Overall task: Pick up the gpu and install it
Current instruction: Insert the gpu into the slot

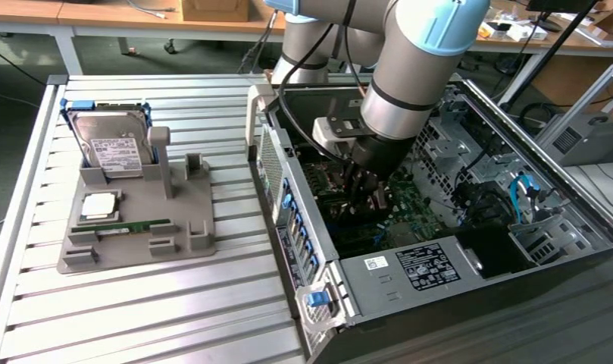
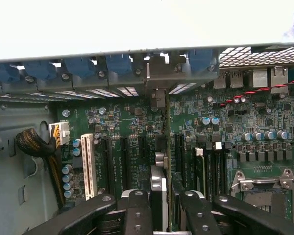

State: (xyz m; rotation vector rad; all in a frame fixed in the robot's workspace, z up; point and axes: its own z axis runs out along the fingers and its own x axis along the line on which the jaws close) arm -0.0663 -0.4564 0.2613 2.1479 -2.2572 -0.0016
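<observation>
The gpu (image 2: 158,193) is seen edge-on in the wrist view, a thin card standing upright between my fingers (image 2: 137,210). Its silver bracket end (image 2: 157,95) reaches the rear wall of the computer case. My gripper (image 2: 161,218) is shut on the gpu, which is lined up over the dark expansion slots of the green motherboard (image 2: 127,122). Whether the card sits in a slot I cannot tell. In the exterior view my gripper (image 1: 372,196) is down inside the open computer case (image 1: 427,265), over the motherboard (image 1: 417,205).
A white slot (image 2: 88,164) and a bundle of cables (image 2: 36,144) lie beside the card, and an empty processor socket (image 2: 264,191) on the other side. On the slatted table a grey holder (image 1: 190,227) carries a hard drive (image 1: 114,144), a chip (image 1: 99,205) and a memory stick (image 1: 134,226).
</observation>
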